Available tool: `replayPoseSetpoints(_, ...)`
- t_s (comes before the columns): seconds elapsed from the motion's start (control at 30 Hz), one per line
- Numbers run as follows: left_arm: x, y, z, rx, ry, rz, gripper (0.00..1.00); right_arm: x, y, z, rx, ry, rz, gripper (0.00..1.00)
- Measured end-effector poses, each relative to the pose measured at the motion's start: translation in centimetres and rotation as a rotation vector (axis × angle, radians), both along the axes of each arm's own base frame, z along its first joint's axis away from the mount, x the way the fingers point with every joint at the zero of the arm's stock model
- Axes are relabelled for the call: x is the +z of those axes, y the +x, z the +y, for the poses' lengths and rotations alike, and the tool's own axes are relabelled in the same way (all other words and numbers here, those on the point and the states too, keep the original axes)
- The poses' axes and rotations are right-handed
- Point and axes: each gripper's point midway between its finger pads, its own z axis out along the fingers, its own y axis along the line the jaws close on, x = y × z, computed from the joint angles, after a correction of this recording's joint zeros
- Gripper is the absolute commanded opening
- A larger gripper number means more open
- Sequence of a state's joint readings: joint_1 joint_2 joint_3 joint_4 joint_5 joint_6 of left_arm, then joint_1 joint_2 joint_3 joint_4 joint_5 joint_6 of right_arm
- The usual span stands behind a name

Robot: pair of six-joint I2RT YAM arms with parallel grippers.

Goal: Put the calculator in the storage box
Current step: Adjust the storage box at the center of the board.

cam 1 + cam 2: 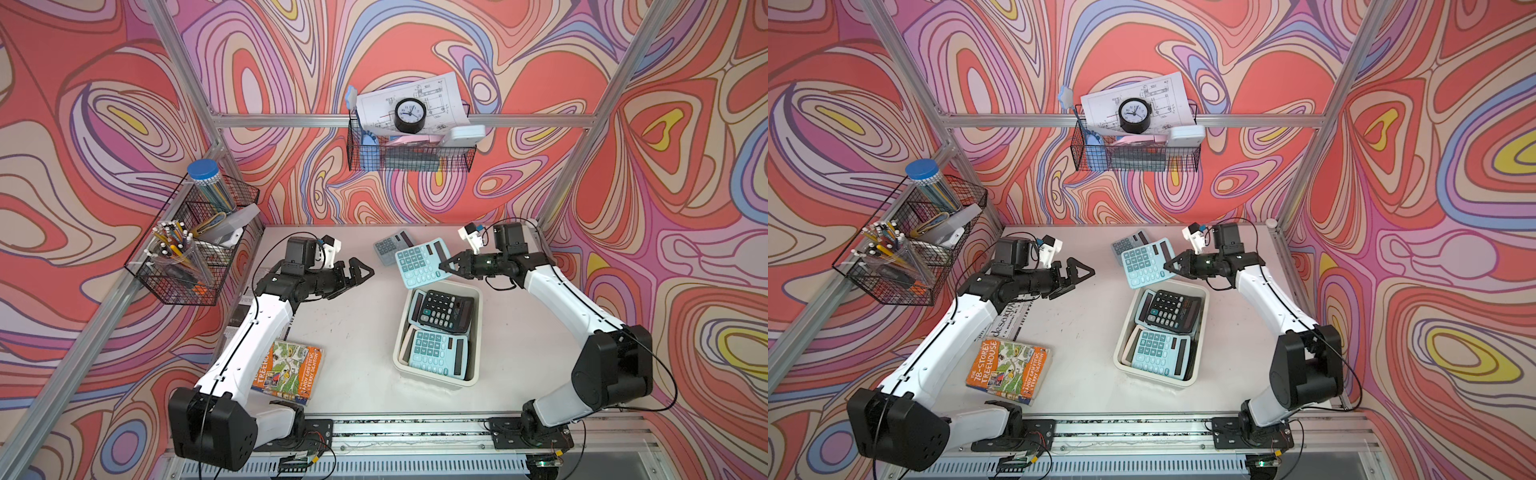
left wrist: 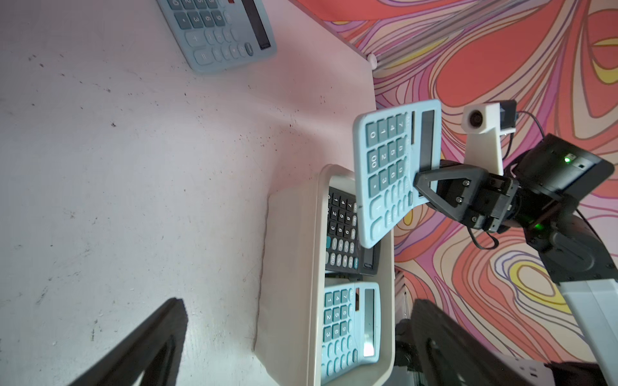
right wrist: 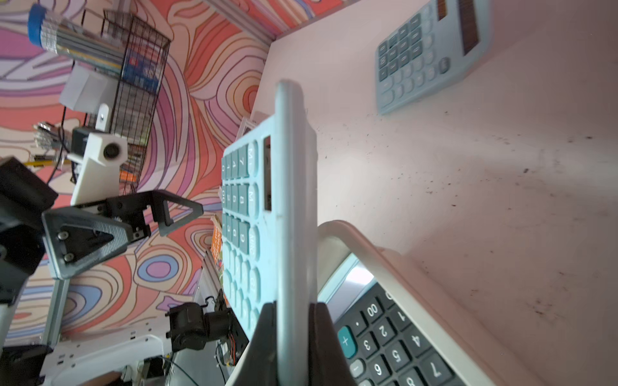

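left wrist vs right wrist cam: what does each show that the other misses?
Left wrist only: the right gripper seen from outside, shut on the edge of the light blue calculator, whose full key face shows; a second light blue calculator lying in the storage box.
Right wrist only: the open left gripper, the wire basket and the blue-lidded pencil jar; the held calculator appears edge-on.
Both: the held calculator by the box's rim, the black calculator in the box, the grey-blue calculator on the table.
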State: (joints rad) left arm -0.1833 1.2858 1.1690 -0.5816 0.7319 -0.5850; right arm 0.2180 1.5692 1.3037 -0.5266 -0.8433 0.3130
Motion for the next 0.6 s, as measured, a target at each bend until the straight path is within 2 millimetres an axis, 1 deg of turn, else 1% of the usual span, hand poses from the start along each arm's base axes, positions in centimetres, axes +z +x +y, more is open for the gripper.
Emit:
replayPoseSetpoints(0.1,-1.1,-0.8,-0.9,-0.085,-0.023,0.057,0.99,-0.2,-1.3,2.1,0.105,-0.014,-0.021,0.0)
replayPoseSetpoints(0.2,-2.2,-1.4,-1.7,-0.143,-0.067,0.12,0.94,-0.8,-2.2,3.1,0.18,-0.022,-0.017,0.0)
replayPoseSetpoints(0.3,-3.0,-2.3,-2.4,-0.185,-0.13,0.168,0.82,-1.5,-2.7,3.6,0.236,-0.029,-0.005,0.0)
replayPoseSetpoints(0.37,-3.2,-2.6,-2.8,-0.208,-0.169,0.186,0.74,-2.0,-3.0,3.9,0.265,-0.031,0.006,0.0)
replayPoseSetpoints(0.43,-3.2,-2.8,-3.3,-0.227,-0.218,0.199,0.63,-2.2,-3.4,4.3,0.29,-0.029,0.018,0.0)
replayPoseSetpoints(0.53,-3.5,-2.9,-3.7,-0.241,-0.271,0.219,0.53,-2.1,-3.9,4.8,0.325,-0.011,0.027,0.0)
replayPoseSetpoints(0.6,-3.5,-2.8,-3.9,-0.246,-0.293,0.23,0.49,-2.0,-4.1,5.2,0.345,0.002,0.027,0.0)
